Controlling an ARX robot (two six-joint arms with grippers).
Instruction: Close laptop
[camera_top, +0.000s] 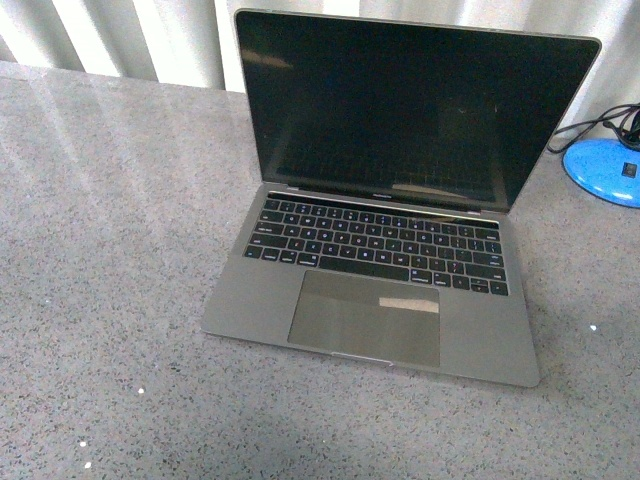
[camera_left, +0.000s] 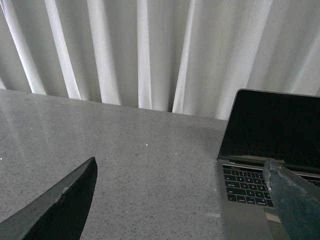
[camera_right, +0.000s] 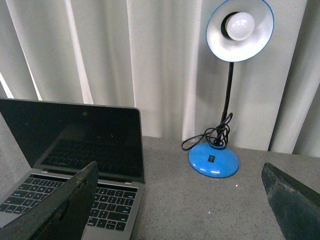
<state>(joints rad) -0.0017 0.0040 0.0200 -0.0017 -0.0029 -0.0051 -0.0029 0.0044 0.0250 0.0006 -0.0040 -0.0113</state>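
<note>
The laptop (camera_top: 390, 220) stands open on the grey speckled table, its black screen upright and tilted slightly back, black keys and large trackpad facing me. Neither arm shows in the front view. In the left wrist view the laptop (camera_left: 260, 150) sits off to one side, and my left gripper (camera_left: 182, 185) is open over bare tabletop with nothing between its dark fingers. In the right wrist view the laptop (camera_right: 75, 150) is partly behind one finger, and my right gripper (camera_right: 180, 192) hangs open above the table between the laptop and the lamp.
A blue desk lamp (camera_right: 220, 150) with a black cord stands to the right of the laptop; its base (camera_top: 603, 170) shows at the front view's right edge. White curtains (camera_top: 130, 40) hang behind the table (camera_top: 100, 250).
</note>
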